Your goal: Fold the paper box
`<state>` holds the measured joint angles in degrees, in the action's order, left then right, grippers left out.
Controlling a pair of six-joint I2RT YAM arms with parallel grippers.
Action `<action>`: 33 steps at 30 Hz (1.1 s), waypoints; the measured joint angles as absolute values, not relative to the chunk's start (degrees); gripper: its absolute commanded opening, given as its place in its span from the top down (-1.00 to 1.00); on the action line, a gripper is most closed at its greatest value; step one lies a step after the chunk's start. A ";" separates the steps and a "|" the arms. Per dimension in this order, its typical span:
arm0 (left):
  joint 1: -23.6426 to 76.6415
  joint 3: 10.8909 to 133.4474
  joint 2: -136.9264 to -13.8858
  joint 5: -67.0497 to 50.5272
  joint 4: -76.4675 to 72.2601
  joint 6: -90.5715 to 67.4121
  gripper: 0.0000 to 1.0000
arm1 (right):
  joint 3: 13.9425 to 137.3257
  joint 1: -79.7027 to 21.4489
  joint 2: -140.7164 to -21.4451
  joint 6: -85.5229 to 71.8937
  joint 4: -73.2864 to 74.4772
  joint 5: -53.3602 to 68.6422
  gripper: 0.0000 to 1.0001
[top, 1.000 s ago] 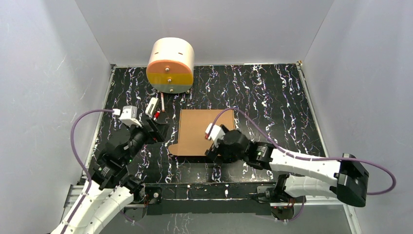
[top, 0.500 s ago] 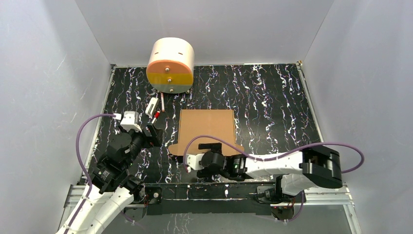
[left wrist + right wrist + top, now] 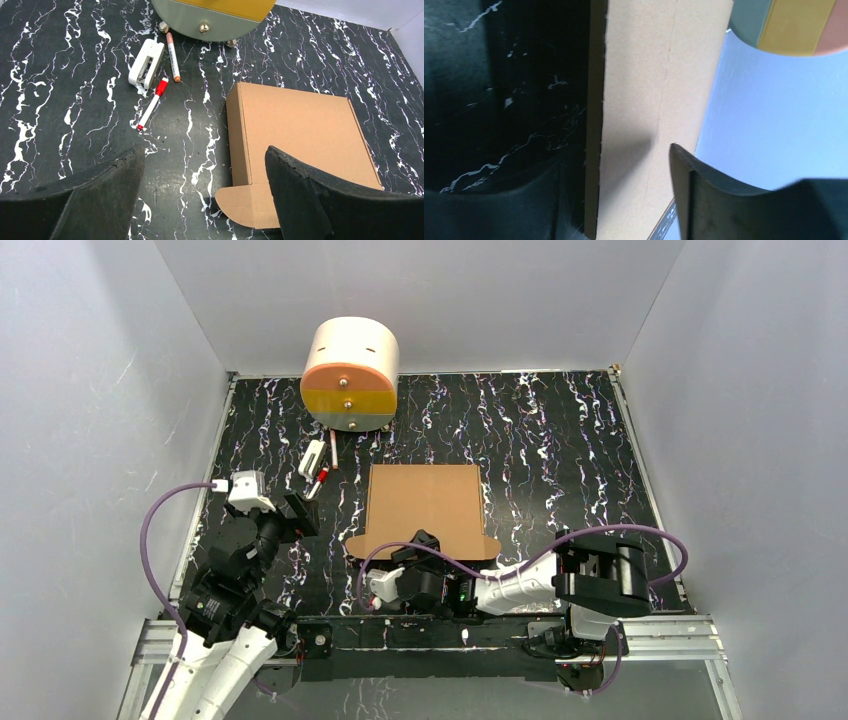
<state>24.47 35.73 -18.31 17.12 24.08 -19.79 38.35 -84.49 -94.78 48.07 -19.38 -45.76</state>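
Paper box (image 3: 424,505): lid down, contents hidden, flat mid-way across the counter (image 3: 560,440), toward its near edge. Right claw (image 3: 624,185) straddles the box's near edge; it does not pinch yet. Left claw (image 3: 203,152) spread, empty.

Black marbled table (image 3: 560,440), paper box (image 3: 425,505), cream cylinder (image 3: 350,370), red-capped marker (image 3: 151,107), white case (image 3: 146,64)

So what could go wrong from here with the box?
1. The right gripper straddles the box at its front flap, jaws open, with only the flap's edge between them. Closing there may crumple it or let it slip out.
2. The left gripper hangs open to the box's left, touching nothing, so pulling the flap could drag the whole box.
3. A marker lies close on that side. A sliding box might push it.
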 measured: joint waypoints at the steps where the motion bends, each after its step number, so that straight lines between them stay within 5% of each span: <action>1: 24.05 35.66 -18.37 16.84 24.03 -19.84 -0.73 | 38.33 -84.51 -94.89 48.53 -19.84 -46.19 -0.14; 11: 22.11 35.29 -19.03 14.17 23.92 -20.14 -0.73 | 37.93 -85.32 -94.94 51.64 -23.88 -50.06 0.99; 33: 21.80 42.37 -19.25 8.12 24.23 -19.35 -0.72 | 51.44 -85.21 -75.13 38.24 11.97 -36.03 1.00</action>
<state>21.80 42.37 -19.25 8.12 24.23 -19.35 51.44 -85.21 -75.13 38.24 11.97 -36.03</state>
